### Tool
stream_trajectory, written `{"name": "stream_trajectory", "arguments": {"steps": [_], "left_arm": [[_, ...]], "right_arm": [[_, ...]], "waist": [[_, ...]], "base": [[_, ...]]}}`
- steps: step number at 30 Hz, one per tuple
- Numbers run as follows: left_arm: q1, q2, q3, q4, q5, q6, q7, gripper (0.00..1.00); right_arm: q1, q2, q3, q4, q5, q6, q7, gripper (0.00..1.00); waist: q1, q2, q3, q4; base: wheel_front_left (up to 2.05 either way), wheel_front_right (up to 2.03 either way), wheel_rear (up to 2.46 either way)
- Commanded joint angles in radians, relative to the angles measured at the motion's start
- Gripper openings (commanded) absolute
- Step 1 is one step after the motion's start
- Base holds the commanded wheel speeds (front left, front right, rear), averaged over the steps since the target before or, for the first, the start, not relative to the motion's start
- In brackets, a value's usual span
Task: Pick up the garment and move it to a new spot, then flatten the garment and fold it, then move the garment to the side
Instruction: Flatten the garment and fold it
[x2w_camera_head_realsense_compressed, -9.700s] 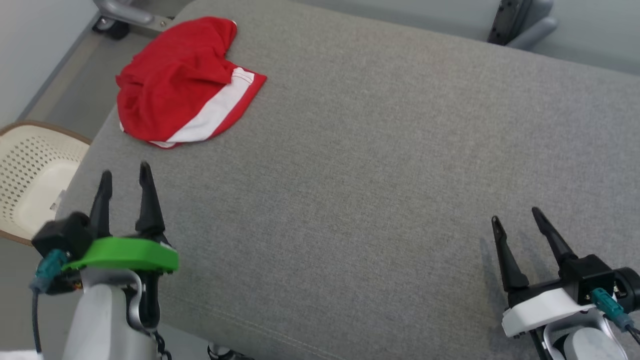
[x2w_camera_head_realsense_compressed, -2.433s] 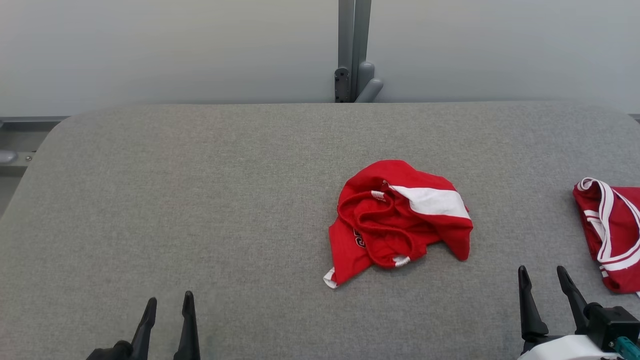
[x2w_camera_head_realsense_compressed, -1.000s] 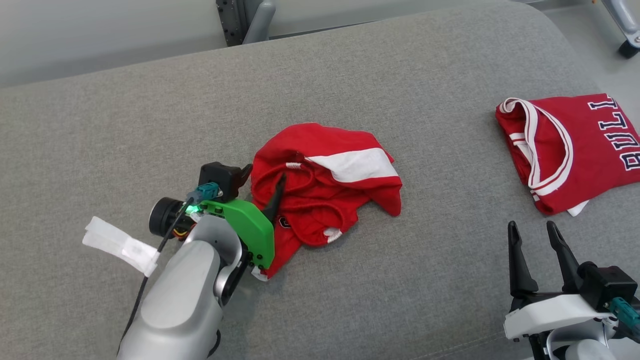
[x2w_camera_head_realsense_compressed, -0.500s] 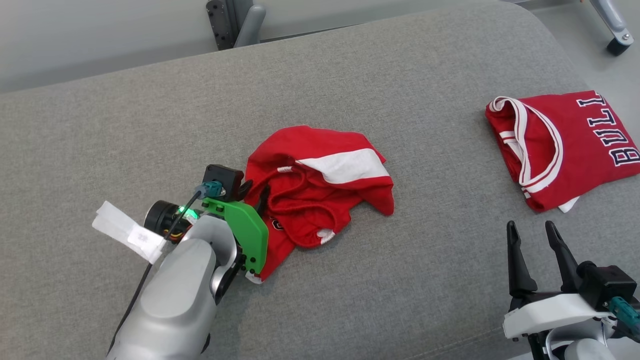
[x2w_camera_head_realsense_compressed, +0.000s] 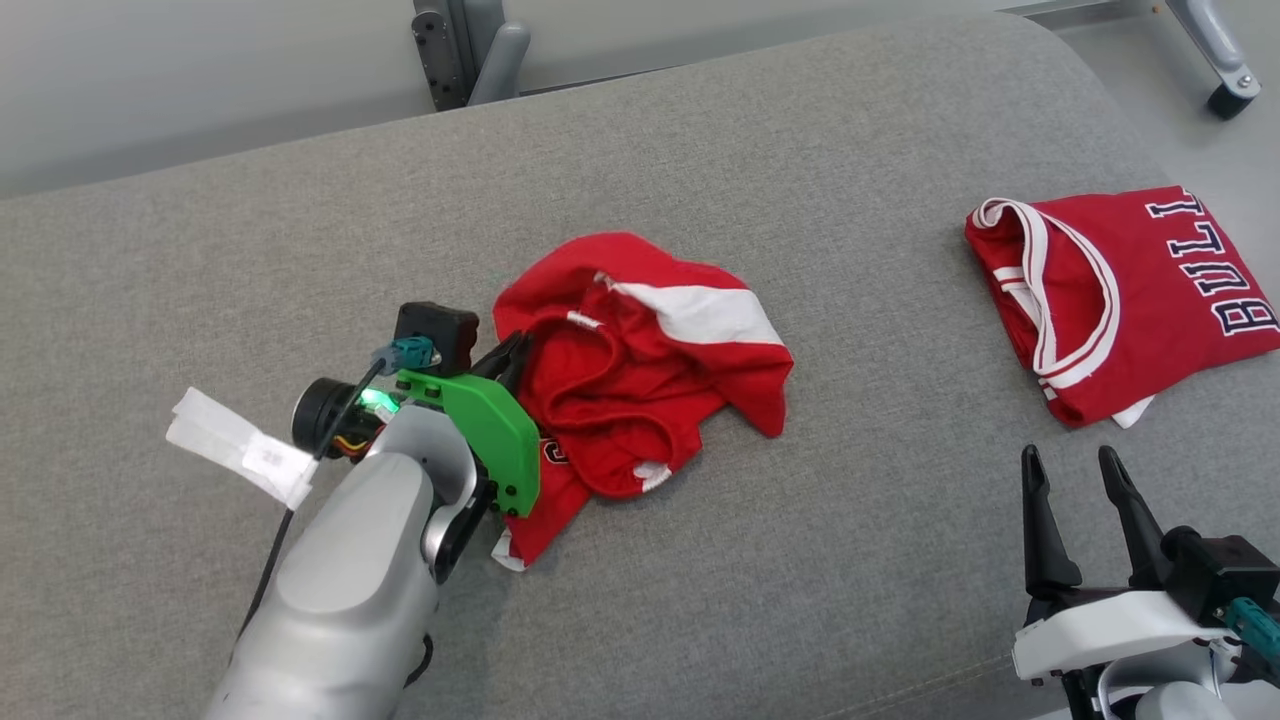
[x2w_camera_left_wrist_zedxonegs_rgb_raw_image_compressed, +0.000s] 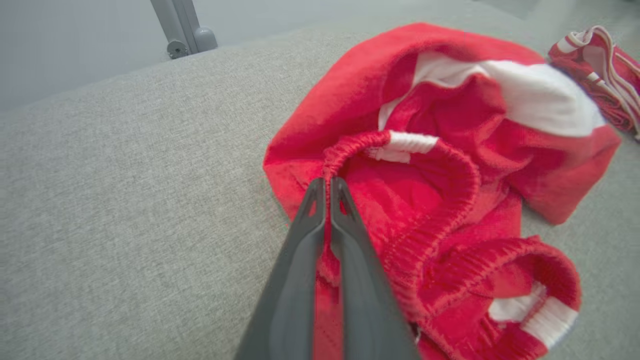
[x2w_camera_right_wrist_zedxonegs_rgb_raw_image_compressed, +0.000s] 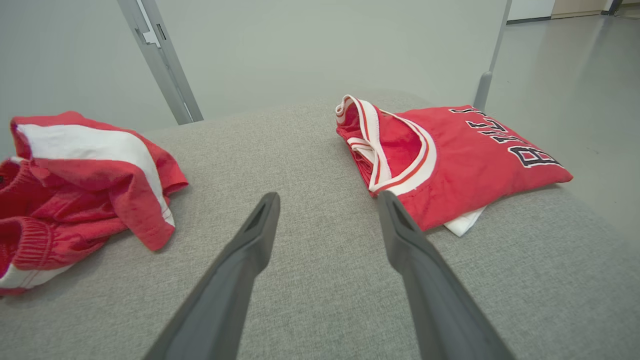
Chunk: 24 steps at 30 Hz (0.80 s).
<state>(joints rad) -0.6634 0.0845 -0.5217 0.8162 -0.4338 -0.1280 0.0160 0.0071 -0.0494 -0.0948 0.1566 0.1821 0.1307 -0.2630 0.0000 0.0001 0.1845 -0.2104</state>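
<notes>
the left gripper (x2w_camera_left_wrist_zedxonegs_rgb_raw_image_compressed: 327, 184) is pinched tight on the elastic waistband (x2w_camera_left_wrist_zedxonegs_rgb_raw_image_compressed: 350, 145) of the crumpled red garment (x2w_camera_head_realsense_compressed: 660, 400), mid-frame on the grey table (x2w_camera_head_realsense_compressed: 300, 220), probably an edge grip for lifting. the right gripper (x2w_camera_head_realsense_compressed: 1072, 470) sits lower right, jaws wide, holding nothing.

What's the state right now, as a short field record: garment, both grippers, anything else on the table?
garment: red and white, crumpled, lying mid-table
left gripper: shut on the garment's elastic band
right gripper: open, holding nothing, near the table's front edge
other item: folded red jersey, toward the right end
surface: grey fabric table
</notes>
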Motion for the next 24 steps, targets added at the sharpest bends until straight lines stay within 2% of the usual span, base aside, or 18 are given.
{"name": "stream_trajectory", "arguments": {"steps": [1, 7, 12, 18, 23, 24], "left_arm": [[-0.016, -0.001, -0.009, -0.026, -0.019, -0.003, 0.005, 0.0], [-0.018, 0.006, -0.062, -0.211, -0.118, -0.004, 0.074, 0.0], [0.037, 0.06, -0.107, -0.466, -0.213, -0.004, 0.138, 0.0], [0.185, 0.178, -0.183, -0.701, -0.267, -0.004, 0.23, 0.0], [0.334, 0.293, -0.214, -0.779, -0.278, 0.017, 0.288, 0.0], [0.334, 0.293, -0.214, -0.779, -0.278, 0.017, 0.288, 0.0]], "right_arm": [[0.007, -0.003, -0.004, -0.002, 0.006, 0.0, -0.002, 1.0], [0.012, -0.003, -0.007, 0.002, 0.002, 0.0, -0.002, 1.0], [0.017, -0.003, -0.004, 0.004, 0.004, 0.0, -0.002, 1.0], [0.03, -0.003, -0.016, 0.0, 0.008, 0.0, -0.002, 1.0], [0.043, -0.003, -0.025, -0.003, 0.004, 0.0, -0.002, 1.0], [0.043, -0.003, -0.025, -0.003, 0.004, 0.0, -0.002, 1.0]], "waist": [[0.0, -0.0001, -0.004, 0.005], [0.0, -0.0001, -0.017, 0.02], [0.0, -0.0001, -0.028, 0.025], [0.0, -0.0001, -0.032, 0.033], [0.0, -0.0001, -0.032, 0.054], [0.0, -0.0001, -0.032, 0.054]], "base": [[0.0, 0.0, 0.0], [0.0, 0.0, 0.0], [0.0, 0.0, 0.0], [0.0, 0.0, 0.0], [0.0, 0.0, 0.0], [0.0, 0.0, 0.0]]}}
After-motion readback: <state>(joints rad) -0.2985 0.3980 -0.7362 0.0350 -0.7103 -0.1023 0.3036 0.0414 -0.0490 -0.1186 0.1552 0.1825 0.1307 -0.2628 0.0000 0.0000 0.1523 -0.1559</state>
